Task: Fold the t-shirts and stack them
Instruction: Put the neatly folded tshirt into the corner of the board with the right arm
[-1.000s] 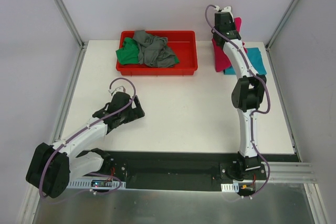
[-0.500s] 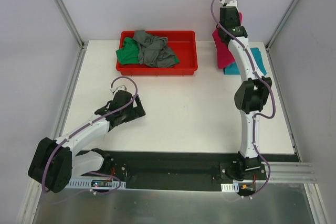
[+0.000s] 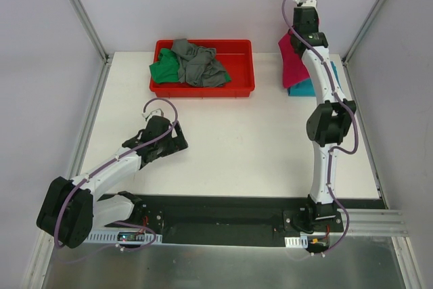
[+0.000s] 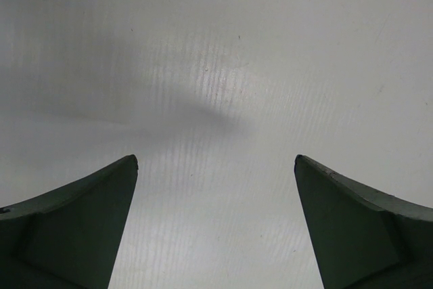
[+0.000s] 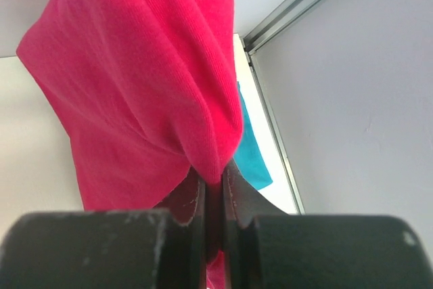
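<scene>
Your right gripper (image 5: 215,181) was clamped tight on a fold of the pink shirt (image 3: 292,62), holding it up off the table (image 3: 237,153) at about 1 o'clock, dangling over the teal shirt (image 3: 306,89) lying flat there. Left gripper (image 3: 174,143) sat wide open, gripping nothing, low over bare table around 8 o'clock. Green shirt (image 3: 162,71) and grey shirt (image 3: 197,62) were bunched in the tray (image 3: 237,89) at 12.
</scene>
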